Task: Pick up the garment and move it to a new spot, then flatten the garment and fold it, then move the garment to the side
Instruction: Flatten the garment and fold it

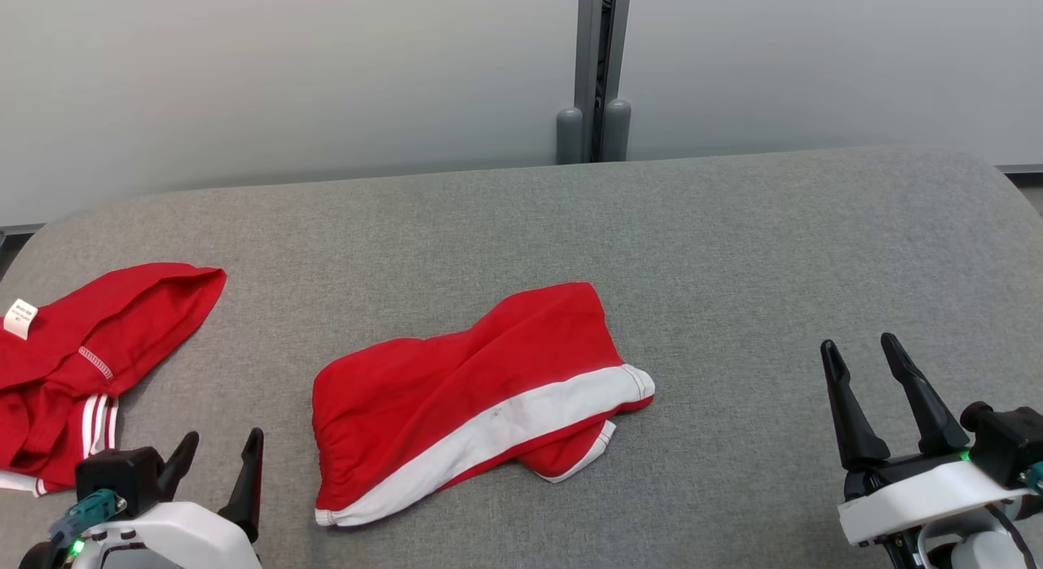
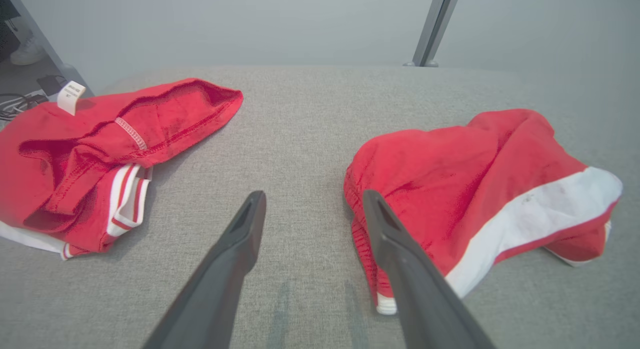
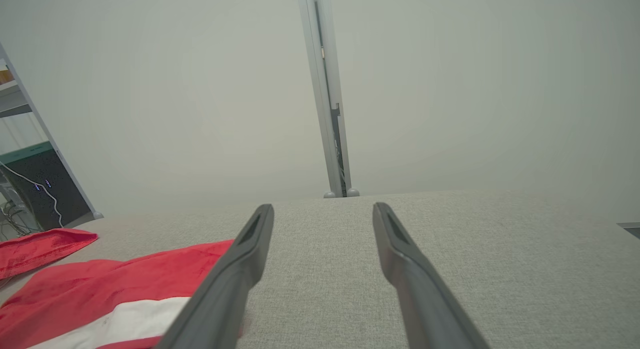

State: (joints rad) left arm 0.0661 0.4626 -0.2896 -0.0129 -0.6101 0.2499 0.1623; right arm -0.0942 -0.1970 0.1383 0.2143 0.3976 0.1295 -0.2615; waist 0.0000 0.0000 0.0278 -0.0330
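The red shorts (image 1: 481, 398) are found crumpled and twisted mid-table; flattening, folding and the move aside are judged outstanding. The left gripper (image 1: 224, 437) and right gripper (image 1: 858, 343) are held wide, empty.

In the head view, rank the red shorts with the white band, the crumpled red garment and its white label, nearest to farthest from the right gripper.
From the right gripper:
1. The red shorts, mid-table, to the gripper's left.
2. The crumpled red garment, at the left edge.
3. The white label, at that garment's far-left end.
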